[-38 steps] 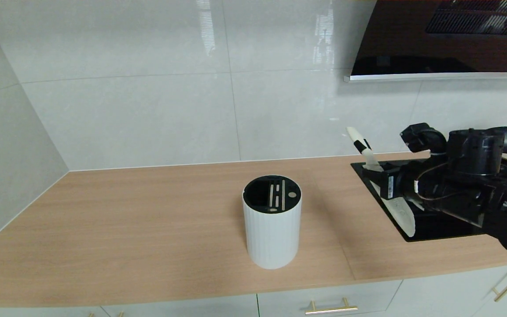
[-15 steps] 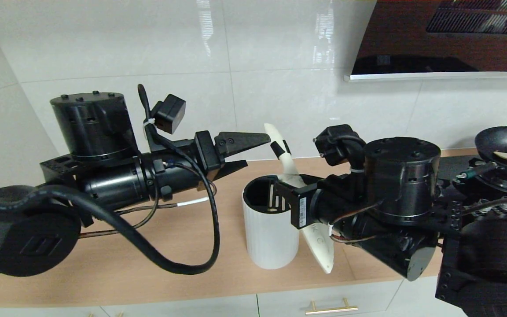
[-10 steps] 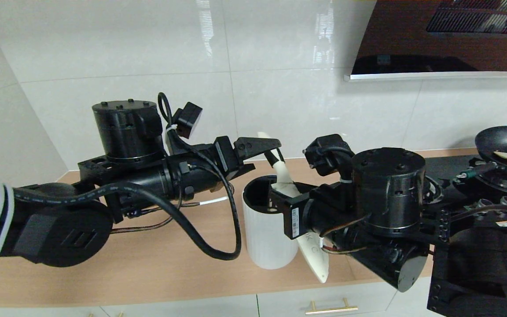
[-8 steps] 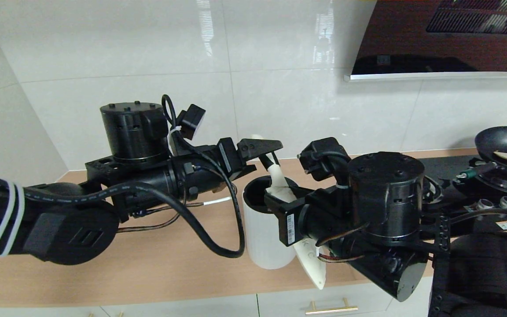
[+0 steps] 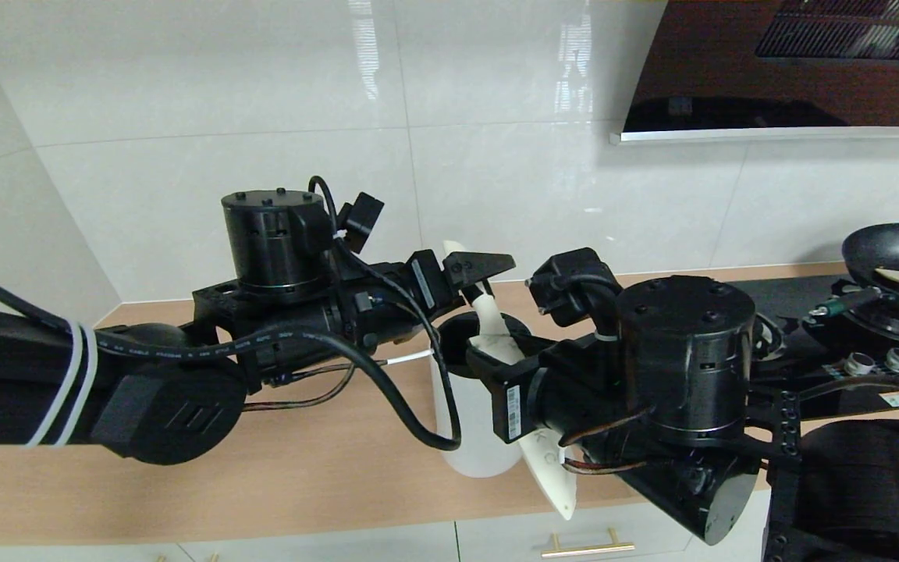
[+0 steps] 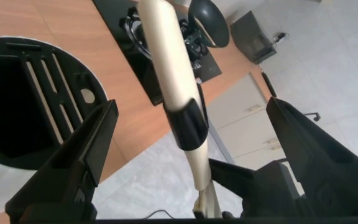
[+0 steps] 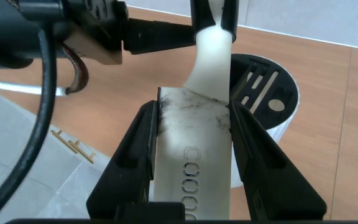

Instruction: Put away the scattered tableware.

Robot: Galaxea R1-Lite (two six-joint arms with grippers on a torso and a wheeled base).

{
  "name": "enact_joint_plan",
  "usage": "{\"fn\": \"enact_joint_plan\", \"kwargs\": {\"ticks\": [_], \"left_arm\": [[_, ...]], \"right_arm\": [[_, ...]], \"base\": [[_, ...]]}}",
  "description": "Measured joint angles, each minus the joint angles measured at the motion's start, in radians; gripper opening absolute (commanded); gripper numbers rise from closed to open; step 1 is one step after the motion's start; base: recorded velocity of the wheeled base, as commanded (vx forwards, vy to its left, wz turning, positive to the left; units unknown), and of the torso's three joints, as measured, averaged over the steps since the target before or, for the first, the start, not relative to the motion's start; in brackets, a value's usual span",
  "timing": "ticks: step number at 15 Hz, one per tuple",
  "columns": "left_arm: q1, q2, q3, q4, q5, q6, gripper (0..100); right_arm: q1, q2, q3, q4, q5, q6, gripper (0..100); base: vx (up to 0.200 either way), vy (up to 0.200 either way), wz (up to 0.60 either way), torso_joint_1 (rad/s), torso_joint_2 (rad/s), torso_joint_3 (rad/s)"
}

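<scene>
A white knife with a cream handle and a black band stands tilted above the white cylindrical holder, whose black slotted top shows behind it. My right gripper is shut on the knife's blade, which carries dark smudges. The blade tip hangs down in front of the holder. My left gripper comes in from the left and is open, one finger on each side of the handle without pressing it. The left wrist view has the holder's top at the left.
The wooden counter runs to a tiled wall. On the right lies a black hob with a black pan holding a spatula, under a dark range hood. Drawer handles sit below the counter's front edge.
My right arm brought the knife from the hob to above the holder. The left arm came in from the left, and its open fingers now straddle the handle.
</scene>
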Motion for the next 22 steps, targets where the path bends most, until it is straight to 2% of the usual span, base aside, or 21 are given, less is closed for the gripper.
{"fn": "enact_joint_plan", "kwargs": {"ticks": [2, 6, 7, 20, 21, 22], "left_arm": [[-0.011, -0.001, -0.003, 0.0, 0.019, 0.0, 100], [-0.019, 0.0, -0.005, 0.002, 0.021, 0.0, 100], [-0.022, 0.001, -0.005, 0.002, 0.021, 0.0, 0], [-0.022, 0.012, -0.005, 0.0, 0.022, -0.001, 0], [-0.022, 0.012, -0.005, 0.0, 0.022, -0.001, 0], [-0.022, 0.011, -0.005, 0.004, 0.022, -0.002, 0]], "right_arm": [[0.004, 0.002, 0.002, 0.0, 0.001, 0.0, 0], [0.004, 0.005, 0.003, 0.0, 0.001, 0.001, 0], [0.004, 0.005, 0.003, 0.0, 0.001, 0.001, 0], [0.004, 0.005, 0.01, 0.0, -0.006, -0.001, 0], [0.004, 0.005, 0.011, 0.0, -0.007, -0.002, 100], [0.004, 0.005, 0.012, -0.002, -0.008, -0.002, 100]], "base": [[0.0, 0.0, 0.0, 0.0, 0.0, 0.0], [0.0, 0.0, 0.0, 0.0, 0.0, 0.0], [0.0, 0.0, 0.0, 0.0, 0.0, 0.0], [0.0, 0.0, 0.0, 0.0, 0.0, 0.0], [0.0, 0.0, 0.0, 0.0, 0.0, 0.0], [0.0, 0.0, 0.0, 0.0, 0.0, 0.0]]}}
